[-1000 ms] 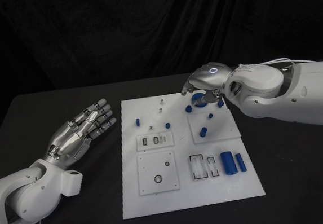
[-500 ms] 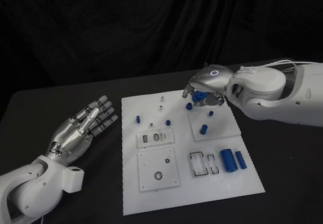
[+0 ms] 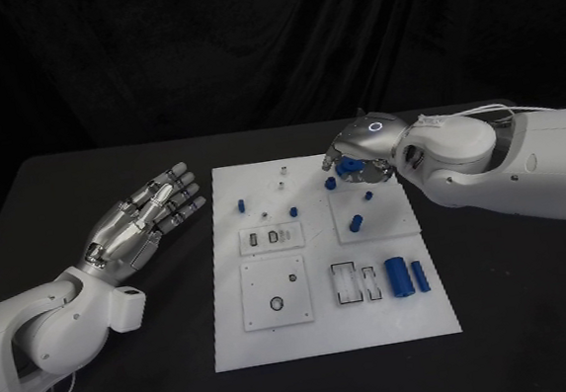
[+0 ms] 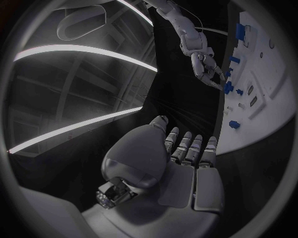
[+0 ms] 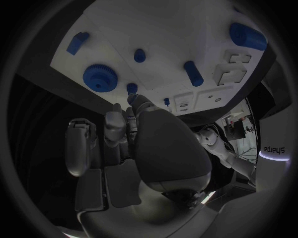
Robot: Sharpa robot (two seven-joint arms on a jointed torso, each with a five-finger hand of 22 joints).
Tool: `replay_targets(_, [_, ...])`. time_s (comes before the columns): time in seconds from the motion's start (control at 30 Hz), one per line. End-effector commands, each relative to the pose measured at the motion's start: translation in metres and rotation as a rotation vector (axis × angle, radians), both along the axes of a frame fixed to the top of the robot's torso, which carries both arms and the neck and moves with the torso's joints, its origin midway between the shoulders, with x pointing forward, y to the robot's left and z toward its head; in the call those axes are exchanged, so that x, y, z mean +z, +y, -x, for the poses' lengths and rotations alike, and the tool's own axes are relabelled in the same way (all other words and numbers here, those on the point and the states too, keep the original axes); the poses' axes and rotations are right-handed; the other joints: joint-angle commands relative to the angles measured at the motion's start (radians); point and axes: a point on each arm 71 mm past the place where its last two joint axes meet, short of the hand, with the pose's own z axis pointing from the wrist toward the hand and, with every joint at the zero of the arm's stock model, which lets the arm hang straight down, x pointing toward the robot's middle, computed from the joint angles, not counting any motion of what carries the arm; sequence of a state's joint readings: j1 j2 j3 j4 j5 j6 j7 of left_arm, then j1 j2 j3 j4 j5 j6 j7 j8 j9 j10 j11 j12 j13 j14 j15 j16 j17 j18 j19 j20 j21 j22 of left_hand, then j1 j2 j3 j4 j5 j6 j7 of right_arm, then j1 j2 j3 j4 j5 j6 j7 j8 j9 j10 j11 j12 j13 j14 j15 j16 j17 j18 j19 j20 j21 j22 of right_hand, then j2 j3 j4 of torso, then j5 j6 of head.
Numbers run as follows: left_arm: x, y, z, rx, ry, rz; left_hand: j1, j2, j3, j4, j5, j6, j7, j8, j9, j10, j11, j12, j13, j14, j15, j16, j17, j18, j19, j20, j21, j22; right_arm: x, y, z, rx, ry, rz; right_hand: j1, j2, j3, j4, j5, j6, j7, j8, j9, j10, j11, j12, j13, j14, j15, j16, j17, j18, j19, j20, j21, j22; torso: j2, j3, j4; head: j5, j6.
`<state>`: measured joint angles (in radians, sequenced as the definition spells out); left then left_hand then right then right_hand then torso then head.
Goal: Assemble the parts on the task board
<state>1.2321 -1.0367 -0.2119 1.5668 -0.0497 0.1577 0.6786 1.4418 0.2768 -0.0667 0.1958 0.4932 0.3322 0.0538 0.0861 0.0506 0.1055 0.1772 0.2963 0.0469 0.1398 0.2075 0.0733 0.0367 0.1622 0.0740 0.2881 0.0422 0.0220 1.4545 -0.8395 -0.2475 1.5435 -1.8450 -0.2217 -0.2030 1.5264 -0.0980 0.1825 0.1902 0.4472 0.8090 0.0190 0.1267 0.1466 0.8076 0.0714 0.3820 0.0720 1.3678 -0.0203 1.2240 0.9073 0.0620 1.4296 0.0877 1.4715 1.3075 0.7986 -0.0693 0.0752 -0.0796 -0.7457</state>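
- Black cloth hangs behind a black tabletop [image 3: 80, 186] in the head view. The white rectangular task board [image 3: 335, 333] lies at its centre.
- From 9 o'clock the left hand [image 3: 143, 220] hovers beside the board's left edge, fingers stretched and apart, holding nothing.
- From 3 o'clock the right hand [image 3: 364, 156] hangs over the board's 1 o'clock corner, fingers curled downward. A blue toothed gear [image 3: 348, 167] sits right under its fingers; whether it is gripped I cannot tell.
- On the board lie small blue pegs: one [image 3: 242, 204] toward 10 o'clock, one [image 3: 332, 184] just beside the right hand, and one [image 3: 355, 225] on a raised white square plate [image 3: 395, 224] at 2 o'clock.
- Two blue cylinders [image 3: 400, 280] lie side by side near 4 o'clock, next to a clear slotted holder [image 3: 355, 285].
- Left wrist view: the left hand [image 4: 186, 163] lies flat and released, with the task board [image 4: 267, 109] beyond it. The right hand [image 4: 208, 69] reaches over the board's far end.
- Right wrist view: the right hand [image 5: 133, 144] has its fingers drawn together, their tips close over the task board [image 5: 180, 29] by a small blue stud [image 5: 131, 88].
- The blue gear [image 5: 100, 77] lies just beside those tips. Contact cannot be made out.
- A large blue cylinder [image 5: 247, 35] lies at the board's far side.
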Motion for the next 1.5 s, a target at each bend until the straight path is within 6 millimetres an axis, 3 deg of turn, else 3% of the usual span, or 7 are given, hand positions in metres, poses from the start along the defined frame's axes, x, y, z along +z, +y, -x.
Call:
replay_targets(0.03, [0.015,0.003,0.001,0.021,-0.155,0.146,-0.001,-0.009,0.003,-0.009,0.006,0.005,0.004,-0.004,0.001,-0.005,0.001,0.001,0.000,0.004,0.008,0.008,0.002,-0.011,0.005,0.004,0.008,0.002,-0.004,-0.002,-0.002,-0.010,0.012,-0.009,-0.005,-0.009,0.012,0.000,-0.014,0.003,-0.005,-0.009,0.001,0.005,0.006,-0.006,0.001,-0.008,-0.002,-0.007,-0.001,-0.012,-0.007,0.002,-0.005,0.073,-0.002,0.0002,0.0033,-0.003,-0.003])
replay_targets(0.13, [0.015,0.003,0.001,0.019,-0.155,0.148,-0.004,-0.010,0.007,-0.015,0.007,0.014,0.008,-0.002,0.002,-0.002,0.002,0.006,0.002,0.013,0.009,0.014,0.005,-0.013,0.008,0.004,0.009,0.002,-0.007,-0.002,-0.003,-0.013,0.019,-0.026,-0.009,-0.011,0.021,0.001,-0.021,0.000,-0.005,-0.013,0.002,0.012,0.009,-0.006,0.002,-0.004,-0.001,-0.002,0.009,-0.013,-0.005,0.002,-0.004,0.077,-0.003,-0.0002,0.0040,-0.004,-0.003])
replay_targets(0.4, [0.015,0.004,0.001,0.019,-0.155,0.148,-0.005,-0.010,0.008,-0.016,0.008,0.016,0.008,-0.001,0.003,-0.001,0.002,0.008,0.002,0.013,0.010,0.014,0.005,-0.013,0.008,0.004,0.009,0.002,-0.013,-0.002,-0.007,-0.015,0.028,-0.043,-0.043,-0.020,0.038,0.005,-0.130,0.011,0.001,-0.017,0.011,0.017,0.010,-0.012,0.007,-0.001,0.001,-0.004,0.016,-0.014,-0.003,0.005,-0.005,0.083,-0.006,-0.0014,0.0032,-0.003,-0.007])
replay_targets(0.6, [0.014,0.004,-0.001,0.020,-0.156,0.147,-0.005,-0.008,0.009,-0.017,0.009,0.014,0.008,-0.002,0.002,0.000,0.002,0.009,0.002,0.013,0.010,0.014,0.005,-0.013,0.008,0.004,0.009,0.002,-0.016,0.001,-0.007,-0.005,0.029,-0.048,-0.052,-0.018,0.038,0.007,-0.148,0.012,0.000,-0.019,0.012,0.025,0.009,-0.009,0.011,0.005,0.001,0.002,0.027,-0.014,0.000,0.005,-0.004,0.086,-0.008,-0.0020,0.0024,-0.002,-0.011])
replay_targets(1.07, [0.014,0.004,0.000,0.017,-0.154,0.148,-0.007,-0.004,0.015,-0.020,0.012,0.020,0.009,0.000,0.004,0.002,0.003,0.015,0.003,0.014,0.009,0.016,0.005,-0.014,0.010,0.004,0.010,0.003,-0.022,0.005,-0.011,-0.009,0.047,-0.061,-0.043,-0.003,0.072,-0.001,-0.103,0.021,0.007,-0.020,0.019,0.047,0.012,-0.006,0.014,0.008,0.002,0.002,0.034,-0.014,0.000,0.005,-0.006,0.088,-0.010,-0.0015,0.0036,-0.002,-0.016])
replay_targets(1.23, [0.014,0.004,-0.001,0.016,-0.152,0.147,-0.007,-0.003,0.016,-0.021,0.012,0.020,0.009,0.000,0.004,0.003,0.004,0.016,0.003,0.015,0.009,0.016,0.005,-0.014,0.010,0.003,0.010,0.003,-0.026,0.005,-0.012,-0.014,0.058,-0.068,-0.036,-0.006,0.100,-0.011,-0.067,0.044,0.014,-0.012,0.028,0.053,0.016,-0.013,0.012,0.008,0.004,0.002,0.037,-0.014,0.000,0.007,-0.007,0.090,-0.010,-0.0019,0.0024,0.000,-0.013])
replay_targets(1.5, [0.013,0.004,-0.001,0.016,-0.151,0.145,-0.007,-0.003,0.018,-0.022,0.013,0.020,0.009,0.000,0.004,0.003,0.004,0.016,0.003,0.015,0.009,0.016,0.005,-0.014,0.010,0.003,0.010,0.003,-0.029,0.007,-0.014,-0.015,0.066,-0.066,-0.037,-0.006,0.107,-0.012,-0.064,0.055,0.016,-0.007,0.033,0.057,0.017,-0.014,0.012,0.010,0.005,0.004,0.042,-0.014,-0.001,0.008,-0.008,0.090,-0.011,-0.0015,0.0019,0.000,-0.017])
